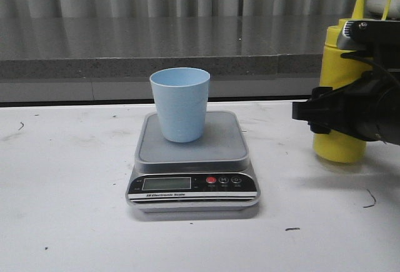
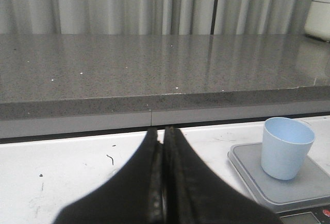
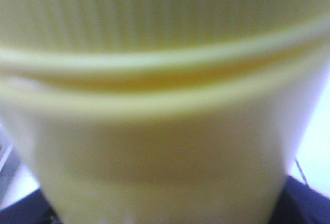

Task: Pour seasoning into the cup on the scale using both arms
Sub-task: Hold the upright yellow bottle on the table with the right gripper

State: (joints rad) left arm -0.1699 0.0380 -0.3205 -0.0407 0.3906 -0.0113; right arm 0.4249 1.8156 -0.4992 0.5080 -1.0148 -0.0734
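The bottle (image 1: 340, 90) stands upright near the right edge of the worktop (image 1: 69, 191), its long axis vertical, nozzle up. The right gripper (image 1: 319, 114) is right at its body, jaws either side, and they have clamped it. The cup (image 1: 180, 103) sits upright on the scale (image 1: 192, 187) mid-worktop, well apart to the bottle's left. The left gripper (image 2: 163, 183), jaws closed on nothing, is left of the scale and farther from the bottle.
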